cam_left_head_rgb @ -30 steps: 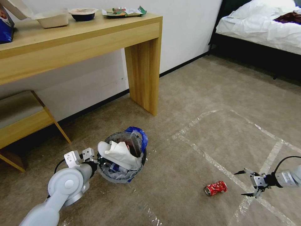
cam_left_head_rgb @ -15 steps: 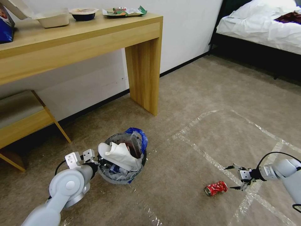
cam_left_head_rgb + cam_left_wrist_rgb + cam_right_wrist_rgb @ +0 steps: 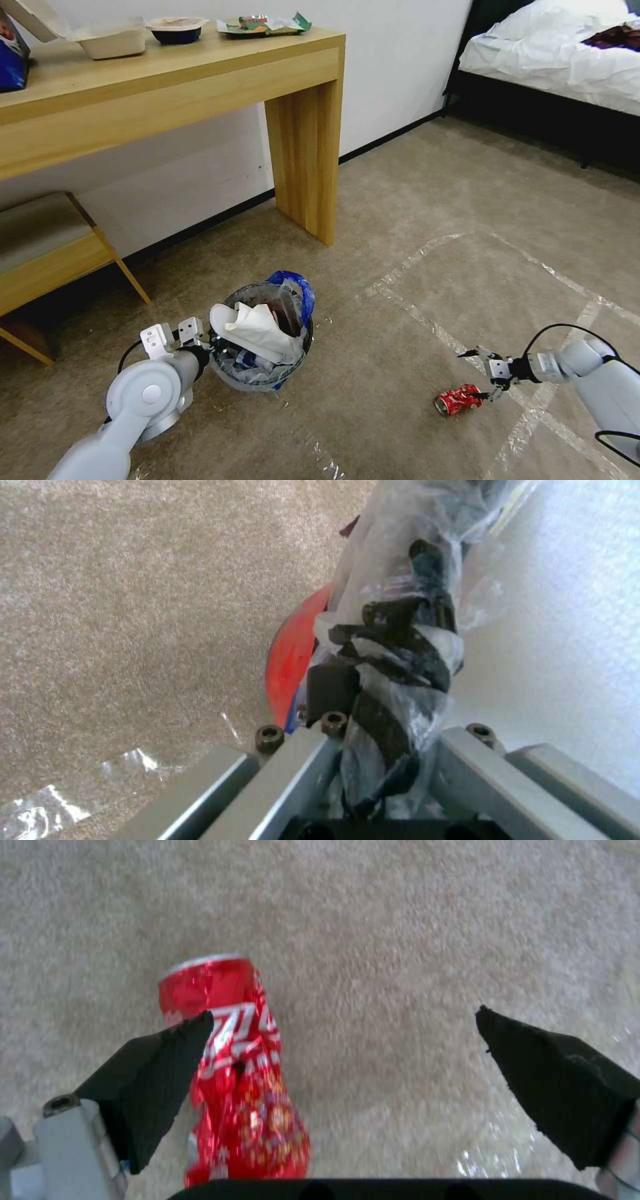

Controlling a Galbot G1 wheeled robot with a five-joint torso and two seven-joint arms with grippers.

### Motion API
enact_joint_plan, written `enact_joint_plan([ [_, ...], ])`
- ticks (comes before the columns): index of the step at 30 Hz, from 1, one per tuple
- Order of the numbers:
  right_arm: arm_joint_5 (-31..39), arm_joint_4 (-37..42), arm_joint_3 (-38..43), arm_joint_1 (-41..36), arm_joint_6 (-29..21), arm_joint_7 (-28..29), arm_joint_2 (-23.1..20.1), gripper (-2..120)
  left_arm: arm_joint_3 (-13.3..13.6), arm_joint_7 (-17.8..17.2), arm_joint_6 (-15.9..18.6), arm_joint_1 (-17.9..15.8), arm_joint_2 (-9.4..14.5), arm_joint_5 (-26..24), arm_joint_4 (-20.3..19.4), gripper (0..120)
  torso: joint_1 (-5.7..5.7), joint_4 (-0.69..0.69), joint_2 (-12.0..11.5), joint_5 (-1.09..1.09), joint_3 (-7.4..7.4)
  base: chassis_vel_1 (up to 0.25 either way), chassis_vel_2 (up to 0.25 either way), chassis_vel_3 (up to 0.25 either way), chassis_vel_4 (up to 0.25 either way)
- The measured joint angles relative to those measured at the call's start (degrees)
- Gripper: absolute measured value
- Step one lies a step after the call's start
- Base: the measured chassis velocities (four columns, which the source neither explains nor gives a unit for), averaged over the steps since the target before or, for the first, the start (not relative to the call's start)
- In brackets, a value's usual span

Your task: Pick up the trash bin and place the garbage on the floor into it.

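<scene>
The trash bin (image 3: 261,363), a small round pail lined with clear plastic with blue handles, holds white tissue and other litter. My left gripper (image 3: 208,345) is shut on its near rim; the left wrist view shows the rim (image 3: 290,665) wrapped in clear (image 3: 393,650), black-marked plastic between my fingers (image 3: 293,775). One piece of garbage, a crushed red drink can (image 3: 459,400), lies on the floor (image 3: 373,400). My right gripper (image 3: 471,375) hangs open just above and right of it. In the right wrist view the can (image 3: 233,1065) lies under one finger (image 3: 160,1080), off centre between the jaws (image 3: 343,1016).
A wooden desk (image 3: 200,73) with food containers stands along the wall, its leg (image 3: 303,167) behind the bin. A low bench (image 3: 47,247) is at the left, a bed (image 3: 560,60) at the far right. Pale tape lines (image 3: 433,327) cross the carpet.
My right gripper has moved left and closer to the can, still open. The left gripper and the bin have barely moved.
</scene>
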Motion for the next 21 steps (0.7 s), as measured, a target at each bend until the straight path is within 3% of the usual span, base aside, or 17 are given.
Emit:
enact_joint_plan([
  [10,0.20,0.50,-0.57,-1.18,-0.06,-0.61,1.79,100,-0.06,0.00,-0.05,0.49,-0.23,0.52,-0.34,0,0.00,0.00,0.00,0.00,0.00,0.000,0.000,0.000,0.000],
  [21,0.87,2.34,-0.69,-3.64,0.71,-2.69,1.03,100,-0.20,-0.03,-0.05,0.36,-0.54,0.84,0.02,0,0.00,0.00,0.00,0.01,0.00,0.000,0.000,0.000,0.000],
])
